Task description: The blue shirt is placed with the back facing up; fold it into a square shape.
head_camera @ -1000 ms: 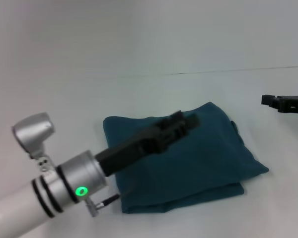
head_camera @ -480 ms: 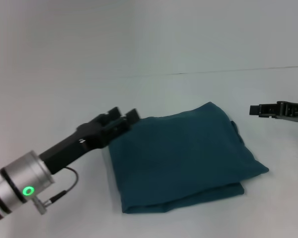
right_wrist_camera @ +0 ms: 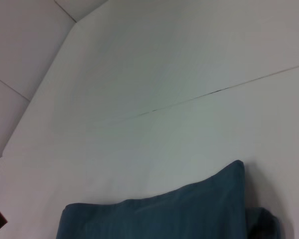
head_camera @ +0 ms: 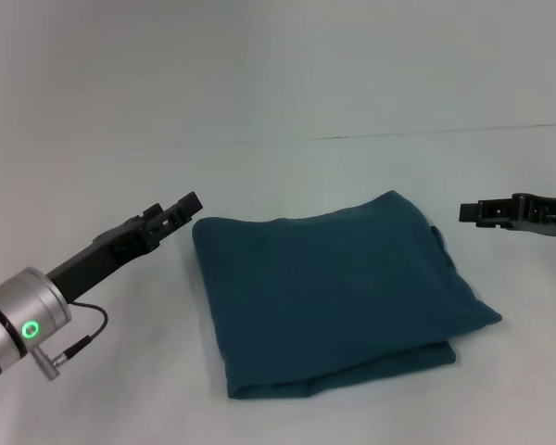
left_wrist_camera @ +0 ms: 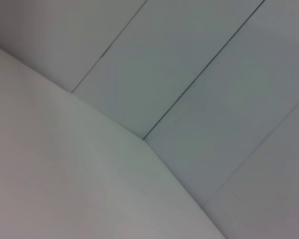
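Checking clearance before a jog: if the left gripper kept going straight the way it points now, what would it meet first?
Probably nothing: the left gripper points up and away past the blue shirt's far left corner, toward bare table. Depth is uncertain.

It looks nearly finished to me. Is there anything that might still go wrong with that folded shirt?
Two things, possibly. The blue shirt lies folded, but its right side splays into a point and the lower layers show at the front edge, so the shape is not a clean square and may loosen. Also, the left end effector sits close beside the shirt's left corner, apart from it; a careless move might snag the cloth. The right end effector is off to the right, clear of it.
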### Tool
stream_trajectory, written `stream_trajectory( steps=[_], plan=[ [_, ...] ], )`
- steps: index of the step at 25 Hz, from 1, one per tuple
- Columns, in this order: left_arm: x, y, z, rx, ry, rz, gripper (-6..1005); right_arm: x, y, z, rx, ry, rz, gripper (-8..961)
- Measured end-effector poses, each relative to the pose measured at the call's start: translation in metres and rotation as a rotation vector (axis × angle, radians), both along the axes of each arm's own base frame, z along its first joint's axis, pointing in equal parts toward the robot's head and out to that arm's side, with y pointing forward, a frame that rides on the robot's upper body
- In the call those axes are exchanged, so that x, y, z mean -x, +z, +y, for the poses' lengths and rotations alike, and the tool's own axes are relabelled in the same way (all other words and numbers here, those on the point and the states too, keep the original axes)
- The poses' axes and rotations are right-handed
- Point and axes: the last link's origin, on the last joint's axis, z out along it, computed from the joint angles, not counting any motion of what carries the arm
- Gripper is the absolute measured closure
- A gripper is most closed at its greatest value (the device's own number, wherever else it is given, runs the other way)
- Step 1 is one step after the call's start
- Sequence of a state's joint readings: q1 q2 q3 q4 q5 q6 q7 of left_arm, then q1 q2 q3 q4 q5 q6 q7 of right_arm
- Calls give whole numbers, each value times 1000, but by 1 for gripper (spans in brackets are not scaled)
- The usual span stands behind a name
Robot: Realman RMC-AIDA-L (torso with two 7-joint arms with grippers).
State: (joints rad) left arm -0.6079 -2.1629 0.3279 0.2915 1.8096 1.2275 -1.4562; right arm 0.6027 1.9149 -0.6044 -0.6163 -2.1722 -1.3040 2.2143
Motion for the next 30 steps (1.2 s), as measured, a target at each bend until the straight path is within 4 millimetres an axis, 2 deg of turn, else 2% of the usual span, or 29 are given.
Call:
stream_trajectory(
  steps=[6,13,21,30],
  plan=[
    [-4,-5,11,19,23,41,109,0,5,1,-1,4,-5,528],
    [-17,-22,28,81,14,163,109,-3,10,-1,-1,1,-10,530],
    [-24,-37,44,108,44,304,108,-6,11,-4,0,-4,-8,529],
    [-22,-33,50,88,59,348,108,-7,10,-5,1,-10,-7,529]
  ],
)
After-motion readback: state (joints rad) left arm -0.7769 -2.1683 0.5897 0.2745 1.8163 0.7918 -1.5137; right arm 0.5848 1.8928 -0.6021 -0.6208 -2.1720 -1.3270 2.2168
